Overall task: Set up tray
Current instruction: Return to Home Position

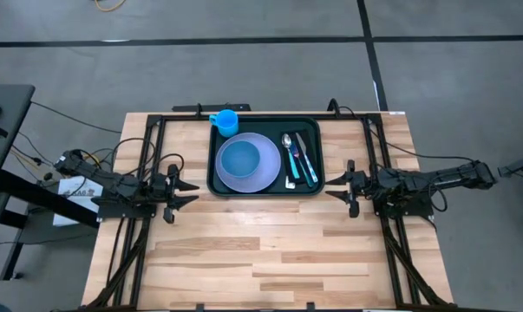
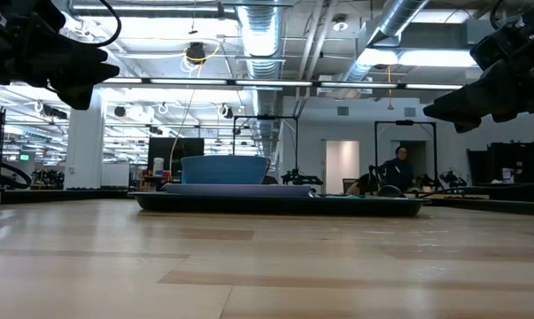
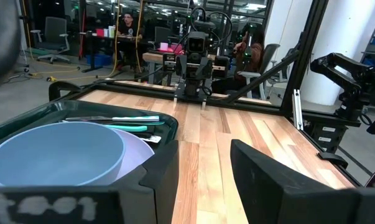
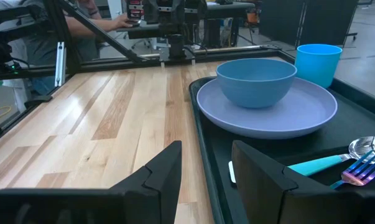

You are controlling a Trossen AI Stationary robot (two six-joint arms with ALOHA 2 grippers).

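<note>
2 grippers were in view, and I saw both released, gripping nothing. The tray (image 1: 270,124), dark green, sat at the far middle of the table (image 1: 244,260), between the 2 arms. The left gripper (image 1: 188,192) hung above the wood just off the tray's near left corner, fingers partly open and touching nothing. The right gripper (image 1: 333,187) mirrored it off the near right corner, equally open and empty. On the tray a blue bowl (image 1: 239,160) rested in a lavender plate (image 1: 265,179), with a blue cup (image 1: 225,120) at the far left corner. To the plate's right lay 3 blue-handled pieces side by side: spoon (image 1: 287,143), fork (image 1: 297,159) and knife (image 1: 307,160). As for writing, a white marking (image 3: 50,205) on the left gripper's body was too blurred for me to read. The print on a paper sheet (image 1: 75,188) beside the left arm was too small to make out.
</note>
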